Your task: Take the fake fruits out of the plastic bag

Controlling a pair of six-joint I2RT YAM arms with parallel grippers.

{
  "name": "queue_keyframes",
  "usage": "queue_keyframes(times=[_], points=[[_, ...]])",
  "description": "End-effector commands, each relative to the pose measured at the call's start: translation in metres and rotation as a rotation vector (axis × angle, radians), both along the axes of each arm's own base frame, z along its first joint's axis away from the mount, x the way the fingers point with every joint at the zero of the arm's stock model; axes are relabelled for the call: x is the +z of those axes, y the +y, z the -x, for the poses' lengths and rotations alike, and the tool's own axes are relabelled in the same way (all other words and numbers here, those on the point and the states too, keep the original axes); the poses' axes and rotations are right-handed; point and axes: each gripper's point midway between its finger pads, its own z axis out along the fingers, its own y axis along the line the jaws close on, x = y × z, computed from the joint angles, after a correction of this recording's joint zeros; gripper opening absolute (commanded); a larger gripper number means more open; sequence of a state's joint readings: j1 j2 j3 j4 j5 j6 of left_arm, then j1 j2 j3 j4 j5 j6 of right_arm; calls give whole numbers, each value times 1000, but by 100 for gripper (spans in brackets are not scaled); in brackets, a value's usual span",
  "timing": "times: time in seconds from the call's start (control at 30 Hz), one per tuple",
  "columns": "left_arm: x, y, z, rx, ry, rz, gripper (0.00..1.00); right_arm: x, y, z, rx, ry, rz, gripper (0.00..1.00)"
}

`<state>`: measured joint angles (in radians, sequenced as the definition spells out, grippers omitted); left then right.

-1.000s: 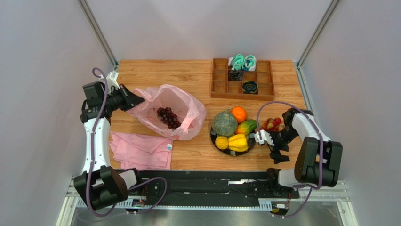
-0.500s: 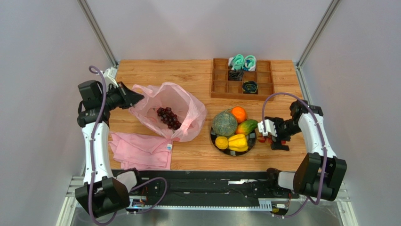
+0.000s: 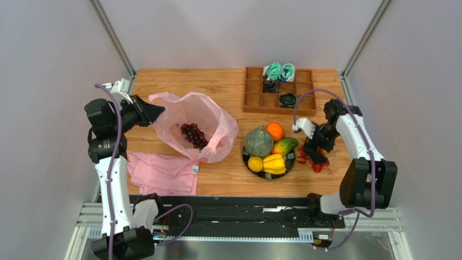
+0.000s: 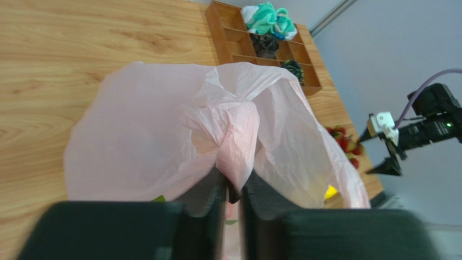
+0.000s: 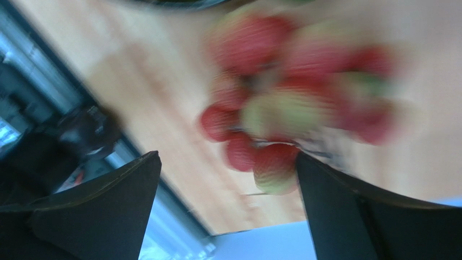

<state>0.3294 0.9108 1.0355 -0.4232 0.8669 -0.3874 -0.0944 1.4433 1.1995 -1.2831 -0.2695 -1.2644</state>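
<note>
Left fingers (image 4: 206, 216) pinch bag (image 4: 152, 141) rim; berries (image 3: 314, 161) just beside plate (image 3: 265, 175).

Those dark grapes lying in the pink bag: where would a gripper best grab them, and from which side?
Probably from straight above, through the open mouth: the grapes lie as a long lumpy bunch inside the plastic bag, uncovered on top, film walls rising around them. Closing across the bunch's narrower width, near its middle, looks safest.
</note>
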Motion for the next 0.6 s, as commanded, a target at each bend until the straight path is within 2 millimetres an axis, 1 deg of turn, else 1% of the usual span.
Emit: queue_keyframes(times=[0.0,0.03,0.07,0.1,0.13,0.17,0.2,0.23,0.27,0.3,0.33,0.37,0.4,0.43,0.47,0.5,0.53,0.57], points=[[48,12,2,95,-239,-131,48,-13,-22,142,66,460,157,99],[73,4,11,43,-335,-173,56,-15,-22,138,48,437,159,99],[91,-8,20,-22,-411,-203,70,-17,-16,129,10,403,120,99],[111,-19,24,-86,-478,-195,71,-16,-12,124,-85,412,85,99],[137,-38,39,-185,-535,-192,72,-6,-9,105,-150,374,48,98],[147,-63,50,-305,-549,-163,78,3,4,92,-216,365,-44,98],[148,-77,45,-388,-521,-133,86,7,9,82,-337,415,-104,95],[167,-94,58,-471,-573,-136,91,28,13,63,-383,380,-163,94],[170,-122,71,-600,-614,-130,91,39,26,52,-429,381,-266,94],[165,-137,67,-668,-604,-121,91,46,29,43,-466,386,-310,94],[171,-151,73,-727,-637,-123,92,52,32,32,-522,391,-344,94],[168,-177,86,-842,-682,-135,92,67,39,16,-527,345,-407,95],[156,-194,79,-908,-626,-135,91,74,41,8,-530,322,-435,95],[150,-208,80,-962,-626,-142,91,77,42,-3,-557,305,-458,95],[142,-231,90,-1043,-666,-163,91,85,44,-14,-568,272,-489,95],[131,-246,79,-1052,-630,-190,90,89,42,-20,-601,262,-510,95],[125,-256,78,-1070,-639,-216,89,92,41,-28,-644,254,-539,95],[111,-272,78,-1099,-644,-261,88,98,38,-35,-686,242,-586,95]])
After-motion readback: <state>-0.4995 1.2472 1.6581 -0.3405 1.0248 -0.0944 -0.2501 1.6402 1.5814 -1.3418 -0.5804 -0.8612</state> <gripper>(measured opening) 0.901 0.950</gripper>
